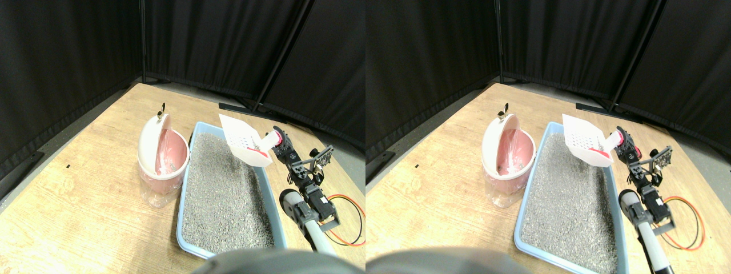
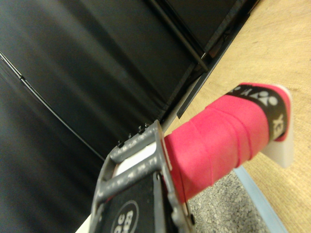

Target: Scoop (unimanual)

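One scoop (image 1: 244,141) is all we are carrying: a white slotted one, and we are holding it up in the air above the far right corner of the blue litter tray (image 1: 186,188), clear of the grey litter (image 1: 225,188). We are probably keeping it raised so it can travel without dragging, either down into the litter or across to the pink bin (image 1: 163,162) standing just left of the tray with its lid tipped open. Our right gripper (image 1: 278,145) is clamping the scoop's pink wrapped handle (image 2: 218,138), jaws closed around it.
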You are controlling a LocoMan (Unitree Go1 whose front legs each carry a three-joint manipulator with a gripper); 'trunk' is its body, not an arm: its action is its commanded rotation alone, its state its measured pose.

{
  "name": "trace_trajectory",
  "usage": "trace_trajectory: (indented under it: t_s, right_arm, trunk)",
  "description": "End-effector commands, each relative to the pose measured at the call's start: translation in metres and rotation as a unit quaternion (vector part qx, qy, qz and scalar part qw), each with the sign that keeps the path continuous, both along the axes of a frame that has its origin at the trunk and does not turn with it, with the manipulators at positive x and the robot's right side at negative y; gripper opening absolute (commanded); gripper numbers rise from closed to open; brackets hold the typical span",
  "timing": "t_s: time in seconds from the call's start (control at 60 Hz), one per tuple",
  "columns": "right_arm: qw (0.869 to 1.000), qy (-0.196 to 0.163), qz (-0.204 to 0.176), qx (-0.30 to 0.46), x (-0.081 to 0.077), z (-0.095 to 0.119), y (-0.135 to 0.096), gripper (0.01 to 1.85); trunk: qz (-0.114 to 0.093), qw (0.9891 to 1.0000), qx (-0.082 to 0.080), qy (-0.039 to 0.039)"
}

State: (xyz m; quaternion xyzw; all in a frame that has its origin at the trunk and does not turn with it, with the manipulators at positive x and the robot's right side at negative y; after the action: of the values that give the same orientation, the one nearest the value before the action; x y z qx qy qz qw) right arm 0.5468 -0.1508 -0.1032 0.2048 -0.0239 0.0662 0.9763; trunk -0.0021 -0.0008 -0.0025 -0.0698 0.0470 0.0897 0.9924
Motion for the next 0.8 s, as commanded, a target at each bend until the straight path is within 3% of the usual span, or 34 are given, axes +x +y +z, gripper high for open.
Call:
trace_trajectory:
  t_s: [0.017,0.167,0.35,0.633,0.65,0.8]
  right_arm:
    - [0.999,-0.046,0.019,-0.012,0.001,0.015,0.006,0.05]
    - [0.997,-0.043,0.025,-0.055,0.001,0.017,0.009,0.05]
    - [0.989,-0.049,0.061,-0.128,0.004,0.014,0.017,0.05]
    - [0.983,-0.04,0.09,-0.152,0.007,0.008,0.033,0.05]
    - [0.983,-0.04,0.091,-0.153,0.007,0.008,0.033,0.05]
    - [0.984,-0.031,0.096,-0.149,0.011,0.006,0.043,0.05]
  trunk:
    - [0.011,0.9999,-0.003,0.0053]
    - [0.017,0.9998,-0.004,0.0063]
    - [0.026,0.9996,-0.008,0.0066]
    - [0.026,0.9996,-0.008,0.0066]
    - [0.045,0.9989,-0.014,0.0068]
    - [0.055,0.9983,-0.017,0.0045]
